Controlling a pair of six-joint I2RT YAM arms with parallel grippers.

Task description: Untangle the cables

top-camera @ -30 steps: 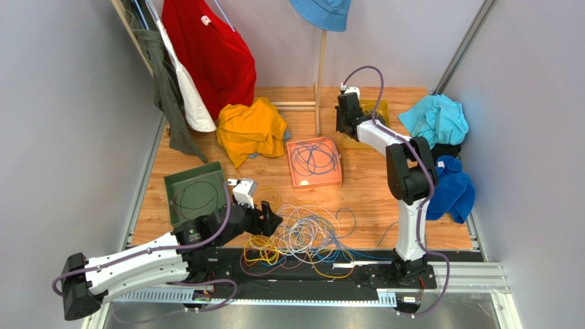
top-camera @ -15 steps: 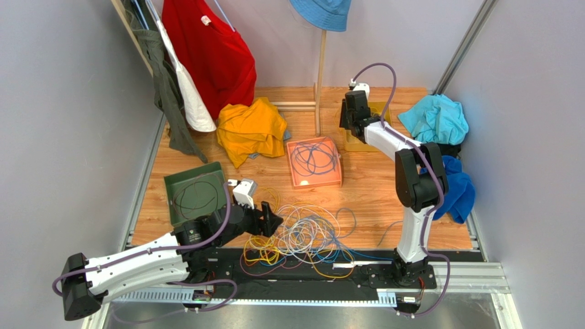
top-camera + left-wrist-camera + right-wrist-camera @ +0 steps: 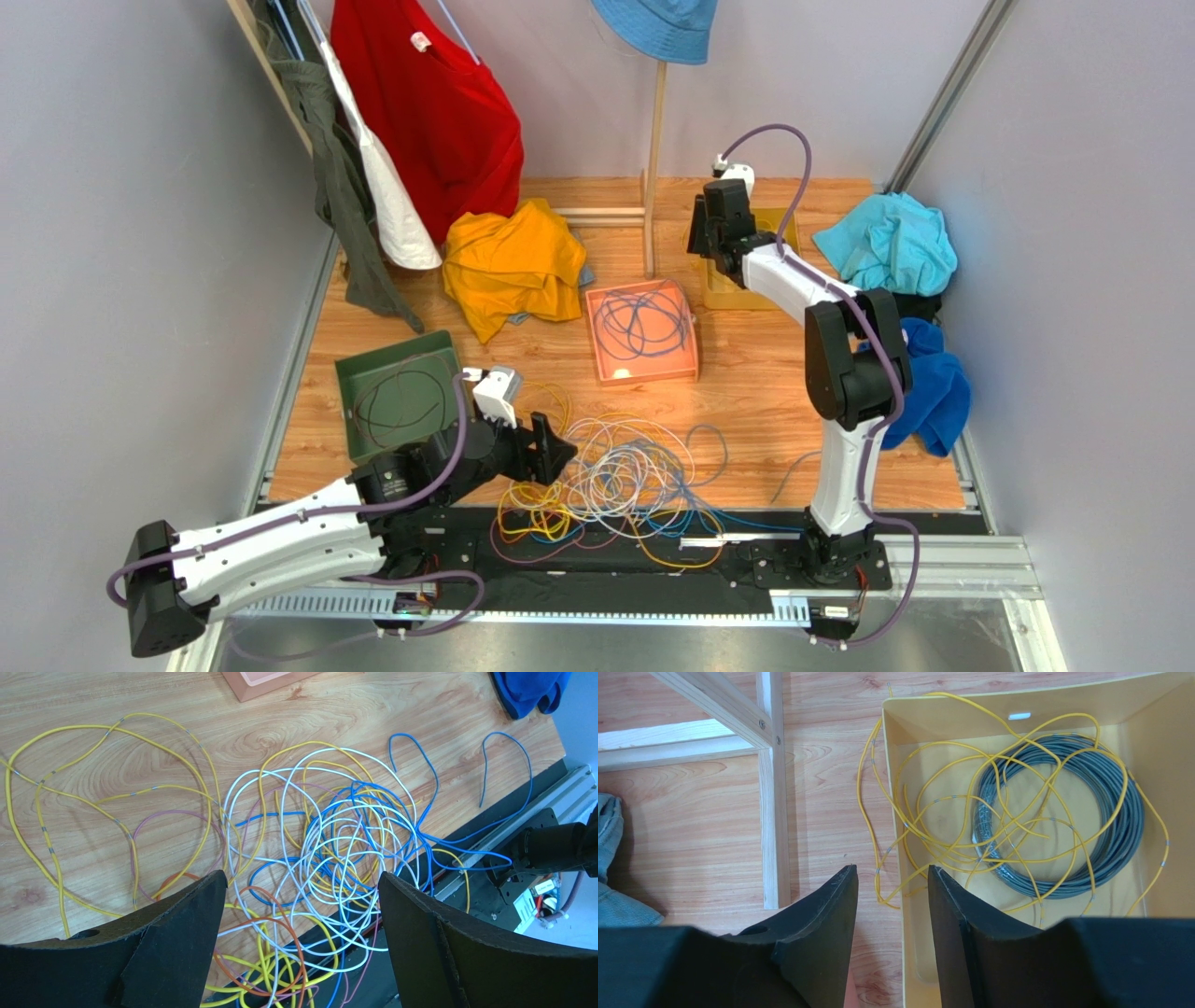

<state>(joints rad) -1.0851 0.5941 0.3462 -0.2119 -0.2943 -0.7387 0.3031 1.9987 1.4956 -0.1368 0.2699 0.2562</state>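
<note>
The cables (image 3: 617, 483) lie in a tangle of yellow, white, blue and orange loops at the table's near edge, some spilling onto the black rail. My left gripper (image 3: 554, 455) hovers over them, and the left wrist view shows it (image 3: 302, 878) wide open with the cables (image 3: 330, 854) below and nothing held. My right gripper (image 3: 709, 245) is at the far side by the yellow bin (image 3: 732, 294). There it (image 3: 891, 869) stands open and empty above the bin's left wall (image 3: 910, 952). A yellow cable (image 3: 962, 812) lies in the bin over a grey coil (image 3: 1088, 826), with one loop hanging outside.
An orange tray (image 3: 680, 367) holds a blue cable; a green tray (image 3: 365, 371) holds a black one. A yellow shirt (image 3: 515, 263), cyan cloth (image 3: 888, 241) and blue cloth (image 3: 926, 385) lie around. A wooden stand (image 3: 773, 812) rises left of the yellow bin.
My right arm has lifted and shifted slightly right at the yellow bin, and its jaws have gone from shut to open. The left arm has hardly moved.
</note>
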